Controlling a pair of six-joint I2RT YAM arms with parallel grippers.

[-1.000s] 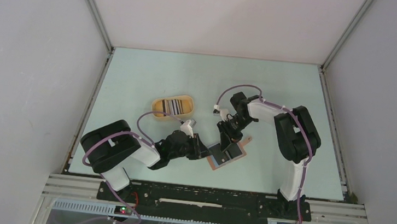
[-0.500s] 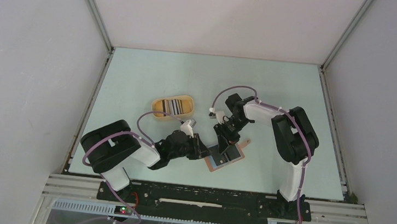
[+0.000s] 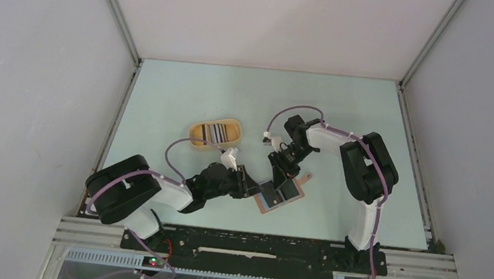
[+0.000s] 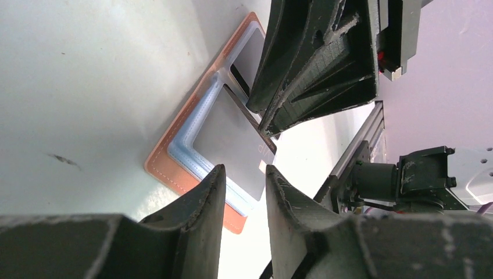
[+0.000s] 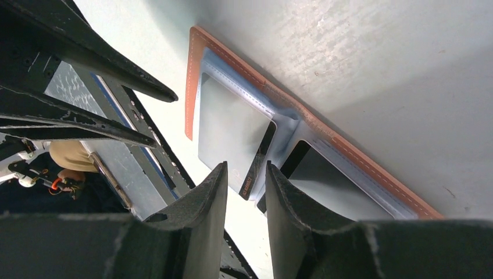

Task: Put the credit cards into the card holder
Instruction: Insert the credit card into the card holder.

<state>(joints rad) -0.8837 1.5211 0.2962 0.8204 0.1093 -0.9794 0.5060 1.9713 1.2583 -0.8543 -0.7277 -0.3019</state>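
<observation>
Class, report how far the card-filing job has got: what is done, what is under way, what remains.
Done: the card holder lies open with a grey card in one pocket and a dark card in the other. Under way: the left gripper and right gripper hover over it, jaws apart, holding nothing. Left: the striped cards in the yellow tray.

One card holder (image 5: 193, 81), two credit cards (image 5: 229, 131) in it, one yellow tray (image 3: 194, 133) with more, a left hand (image 4: 244, 170), a right hand (image 5: 244, 168).

Card holder (image 3: 290, 197) partly hidden overhead
</observation>
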